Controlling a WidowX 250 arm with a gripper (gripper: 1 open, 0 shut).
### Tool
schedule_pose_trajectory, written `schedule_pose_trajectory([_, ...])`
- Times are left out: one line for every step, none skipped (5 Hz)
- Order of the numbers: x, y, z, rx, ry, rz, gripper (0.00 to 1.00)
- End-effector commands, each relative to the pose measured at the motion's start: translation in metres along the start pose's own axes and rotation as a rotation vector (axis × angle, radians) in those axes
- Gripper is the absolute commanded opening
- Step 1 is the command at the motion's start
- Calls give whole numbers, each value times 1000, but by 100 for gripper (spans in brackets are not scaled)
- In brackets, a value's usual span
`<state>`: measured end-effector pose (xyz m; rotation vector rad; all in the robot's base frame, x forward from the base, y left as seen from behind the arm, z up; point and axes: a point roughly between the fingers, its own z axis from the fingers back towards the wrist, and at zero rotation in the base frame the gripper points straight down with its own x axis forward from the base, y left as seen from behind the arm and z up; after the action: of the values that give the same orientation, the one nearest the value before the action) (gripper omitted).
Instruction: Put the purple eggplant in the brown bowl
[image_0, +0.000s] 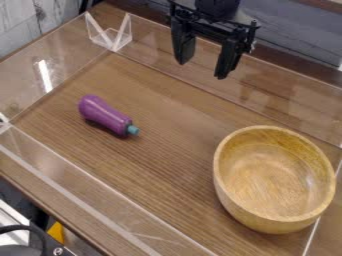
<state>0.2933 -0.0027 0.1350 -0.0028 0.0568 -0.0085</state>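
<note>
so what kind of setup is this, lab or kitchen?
Likely a lab test bench: a wood-grain tabletop fenced by clear acrylic walls, holding only a toy purple eggplant and a round wooden bowl.

arm (211, 8) cut off at top edge

Wood-grain bench (160, 150), dark brown. Clear plastic walls (80, 185) fence it on all sides, glare on the panels. Small clear bracket (110, 35) at back-left corner.
</note>
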Motion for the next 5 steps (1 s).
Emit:
schedule_pose_trajectory([-1, 0, -6, -5, 16, -13, 100])
schedule_pose_trajectory([-4, 4, -11, -3, 30, -75, 100])
schedule_pose_trajectory([-6, 6, -15, -3, 43, -120, 100])
schedule_pose_trajectory([-8, 8, -20, -5, 55, -161, 100])
schedule_pose_trajectory([-10, 13, -23, 1, 63, -253, 100])
